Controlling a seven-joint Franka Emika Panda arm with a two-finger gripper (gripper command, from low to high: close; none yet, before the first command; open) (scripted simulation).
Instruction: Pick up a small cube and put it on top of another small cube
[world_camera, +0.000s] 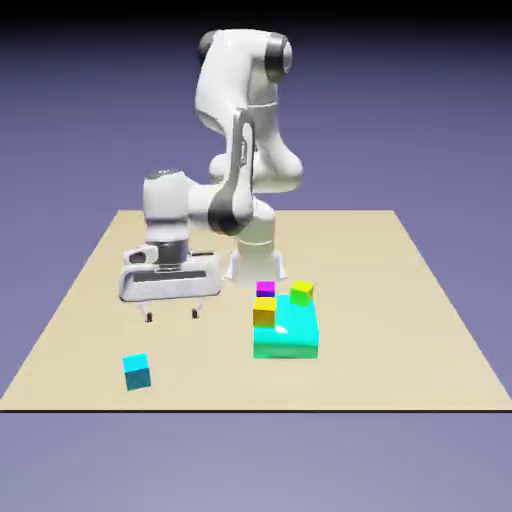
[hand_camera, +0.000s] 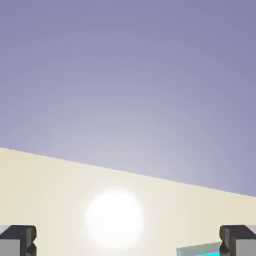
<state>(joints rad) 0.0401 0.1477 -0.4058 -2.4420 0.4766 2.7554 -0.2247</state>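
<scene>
— Nearest the camera on the table, see what? And placed where?

— The small cyan-blue cube (world_camera: 137, 372), well out to the exterior view's left of the turquoise block (world_camera: 290, 346), and nearer the camera than that block. Sits turned a little, apparently flat on the table (world_camera: 380, 340).

— Likely to go wrong how?

— By descending too soon, short of the cube: could close on nothing, or knock a corner with one finger. Could also pinch askew, from not matching the cube's turn.

— And the gripper (world_camera: 172, 315)?

— Spread wide, holding nothing. Hangs above the table, left of the block and nearer the camera than the cube. Probably needs to go back before lowering.

— Arm (world_camera: 232, 100) posed how?

— Rises behind the block, folds high at the elbow, then drops left of the block, pointing the hand roughly downward.

— Further right?

— Purple cube (world_camera: 265, 289) by the block's far left corner, orange cube (world_camera: 265, 313) at its left side, lime cube (world_camera: 302, 293) by its far edge. Hard to tell which to stack on. Could topple a neighbour there, from swinging across too low.
</scene>
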